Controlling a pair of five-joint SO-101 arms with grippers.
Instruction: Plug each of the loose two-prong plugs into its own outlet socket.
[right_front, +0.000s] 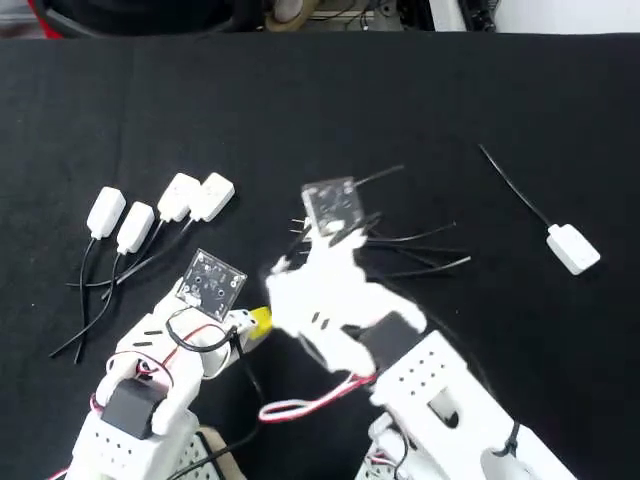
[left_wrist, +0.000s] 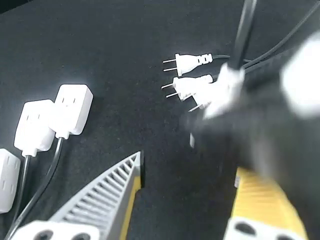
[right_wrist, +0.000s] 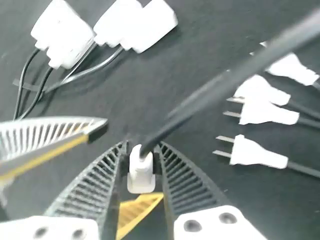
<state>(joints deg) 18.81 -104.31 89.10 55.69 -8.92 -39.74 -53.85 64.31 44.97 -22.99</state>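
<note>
My right gripper (right_wrist: 141, 147) is shut on a white two-prong plug (right_wrist: 140, 172), whose black cord runs away from it. In the high view it (right_front: 283, 272) hangs over the middle of the black table. Four loose plugs (right_wrist: 255, 152) (right_wrist: 261, 112) (right_wrist: 292, 69) lie beside it, prongs toward the sockets. Several white outlet sockets (right_front: 135, 226) with black cords lie in a row at the left; two of them (left_wrist: 75, 102) (left_wrist: 35, 125) face my left gripper (left_wrist: 187, 185). The left gripper (right_front: 250, 322) is open and holds nothing, close beside the right one.
A single white socket (right_front: 572, 248) with its cord lies apart at the right. Black cords (right_front: 420, 240) fan out from the plugs toward the right. The left gripper's finger (right_wrist: 55, 136) crosses close in front of the right gripper. The table's far edge is bare black cloth (right_front: 320, 100).
</note>
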